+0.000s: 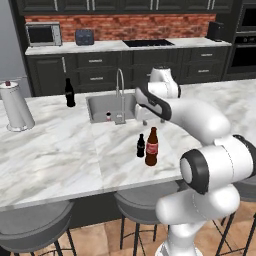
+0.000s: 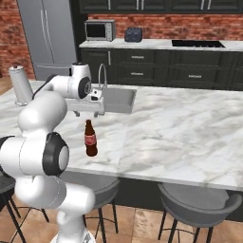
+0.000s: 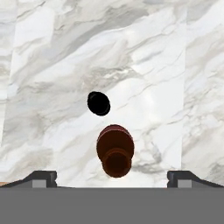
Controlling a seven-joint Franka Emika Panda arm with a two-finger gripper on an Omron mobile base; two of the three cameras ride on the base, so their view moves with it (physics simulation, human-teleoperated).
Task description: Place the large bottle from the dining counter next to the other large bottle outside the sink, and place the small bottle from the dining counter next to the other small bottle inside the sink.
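**A:** Status on the claw?

**B:** You've got the gripper [image 3: 112,177] spread to full width with nothing in it. In the hand view it looks straight down, one dark tip at each bottom corner, and the large bottle [image 3: 115,151] sits between them, seen cap-on from above. No contact that I can see.

**A:** Where are the two dining-counter bottles?

**B:** Both upright on the dining counter [image 1: 55,155], towards its stool-side edge, roughly in line with the sink. The brown large bottle [image 1: 151,147] has the small bottle [image 1: 141,146] just beside it on its left in the left base view. Can't tell if they touch. In the right base view you see the large bottle [image 2: 90,138] with its red label; the small one is hidden there.

**A:** Targets?

**B:** The sink [image 1: 102,107] is set into the far side of the same counter, with the faucet [image 1: 120,95] at its near rim. The other small bottle [image 1: 108,117] stands inside the basin, close to the near wall beside the faucet base. The other large bottle [image 1: 70,93] stands outside the sink on the marble, near its left rim towards the far edge.

**A:** Anything else on top?

**B:** A paper towel holder [image 1: 16,107] near the left end of the counter, well apart from the bottles. Grey stools [image 1: 35,225] tuck under the near edge.
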